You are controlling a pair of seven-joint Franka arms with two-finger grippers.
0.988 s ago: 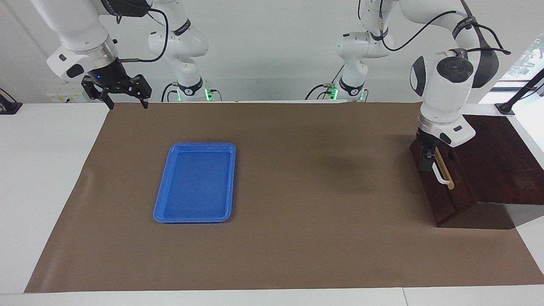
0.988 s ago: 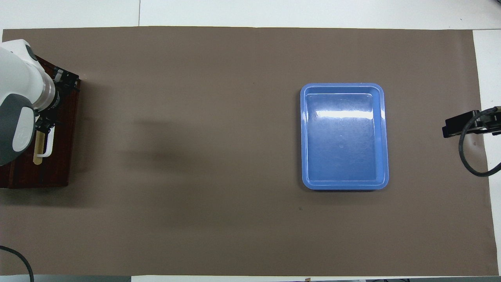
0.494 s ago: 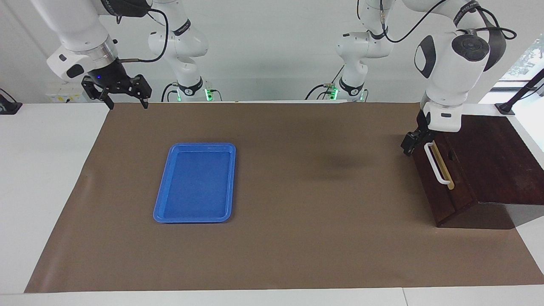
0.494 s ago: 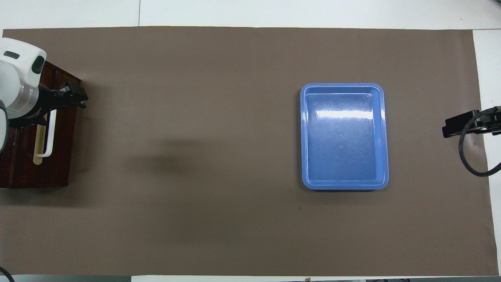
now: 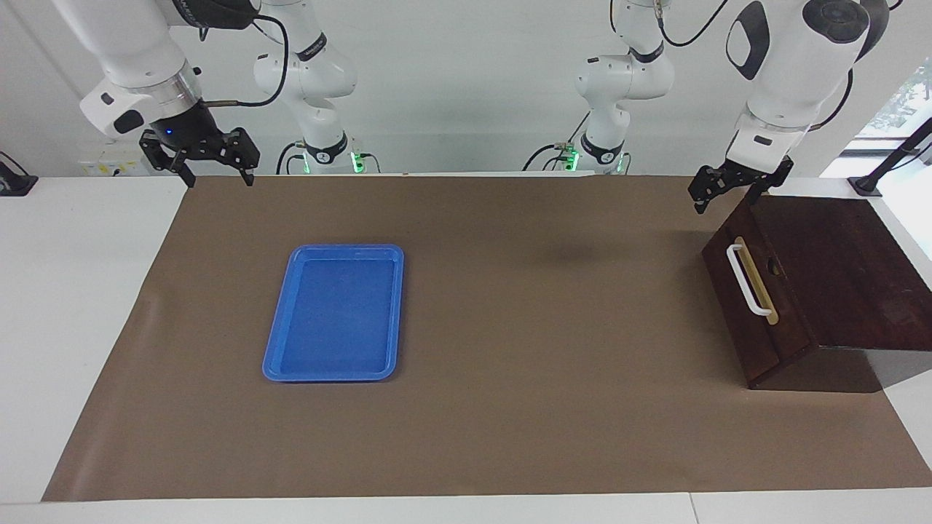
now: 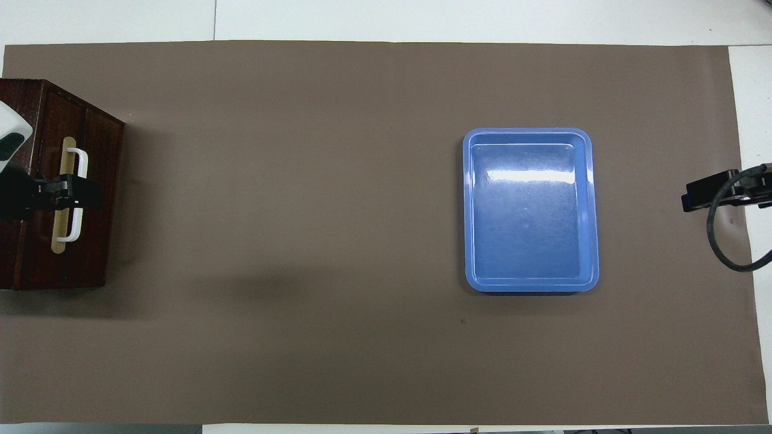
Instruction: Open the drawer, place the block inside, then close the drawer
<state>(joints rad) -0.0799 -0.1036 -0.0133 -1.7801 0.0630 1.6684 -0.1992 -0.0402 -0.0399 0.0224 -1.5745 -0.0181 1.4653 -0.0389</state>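
Facing view shows the drawer [image 5: 757, 291] shut flush in its dark wooden box [image 5: 837, 269], which stands at the left arm's end of the table. Its white handle [image 5: 746, 280] lies along a tan strip on the drawer front, with nothing touching it. The block cannot be seen in either view.

Left gripper [image 5: 732, 191] hangs in the air over the middle of the drawer front, clear of the handle. Its fingers are spread apart and hold nothing. Overhead view places this gripper [image 6: 72, 194] across the middle of the handle, but the facing view shows it raised above the box.

Right gripper [image 5: 215, 171] waits over the edge of the brown mat [image 5: 510, 407] at the right arm's end, about midway along that edge. Its fingers are likewise spread and empty.

A blue tray [image 5: 280, 360] lies flat on the mat toward the right arm's end, well apart from the box. Its inside is bare.
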